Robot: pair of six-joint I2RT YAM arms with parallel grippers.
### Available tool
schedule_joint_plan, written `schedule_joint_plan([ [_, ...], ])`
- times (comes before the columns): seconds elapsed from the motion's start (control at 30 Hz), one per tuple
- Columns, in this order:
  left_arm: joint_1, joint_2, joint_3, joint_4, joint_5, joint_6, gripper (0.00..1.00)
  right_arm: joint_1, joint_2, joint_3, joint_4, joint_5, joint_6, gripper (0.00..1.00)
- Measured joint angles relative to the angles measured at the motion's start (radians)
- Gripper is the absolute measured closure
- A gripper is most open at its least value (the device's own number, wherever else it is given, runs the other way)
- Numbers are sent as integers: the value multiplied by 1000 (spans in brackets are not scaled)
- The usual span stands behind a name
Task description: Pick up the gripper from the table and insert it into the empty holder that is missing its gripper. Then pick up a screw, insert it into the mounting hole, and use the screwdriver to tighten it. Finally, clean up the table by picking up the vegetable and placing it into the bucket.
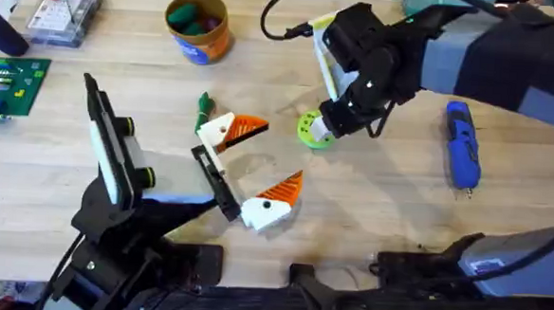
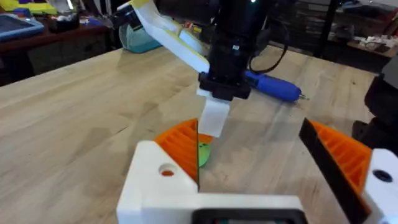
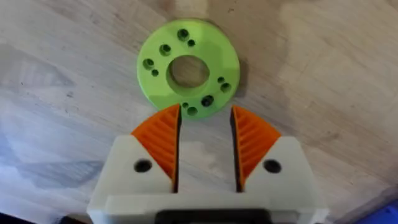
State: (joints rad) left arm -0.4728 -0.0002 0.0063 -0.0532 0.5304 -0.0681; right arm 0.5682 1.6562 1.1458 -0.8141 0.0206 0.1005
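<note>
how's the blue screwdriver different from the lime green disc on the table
The screwdriver is blue, long and pen-shaped with a thin metal tip; the lime disc is flat and round, with a large centre hole ringed by small holes. The screwdriver lies alone on the table's right side, away from the grippers, while the disc sits just ahead of the right gripper, whose fingers are parted. Both rest on the wooden table, ungrasped.

Lime-green disc (image 3: pixel 188 68), blue screwdriver (image 1: pixel 463 142), orange-yellow bucket (image 1: pixel 198 39) with blue band.
</note>
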Motion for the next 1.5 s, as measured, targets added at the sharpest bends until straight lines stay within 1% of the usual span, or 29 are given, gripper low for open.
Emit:
schedule_joint_plan([
  [0.13,0,0,0,0,0,0,7,0,0,0,3,9,0,616],
  [0.27,0,0,0,0,0,0,7,5,8,0,8,13,0,689],
  [0.5,0,0,0,0,0,0,7,14,23,0,18,14,0,713],
  [0.63,0,0,0,0,0,0,7,14,23,0,19,16,0,752],
  [0.87,0,0,0,0,0,0,7,14,23,0,28,16,0,779],
  [1.33,0,0,0,0,0,0,7,14,42,2,34,17,0,794],
  [1.43,0,0,0,0,0,0,7,14,42,2,35,17,0,835],
  [1.5,0,0,0,0,0,0,7,14,42,2,35,18,0,894],
])
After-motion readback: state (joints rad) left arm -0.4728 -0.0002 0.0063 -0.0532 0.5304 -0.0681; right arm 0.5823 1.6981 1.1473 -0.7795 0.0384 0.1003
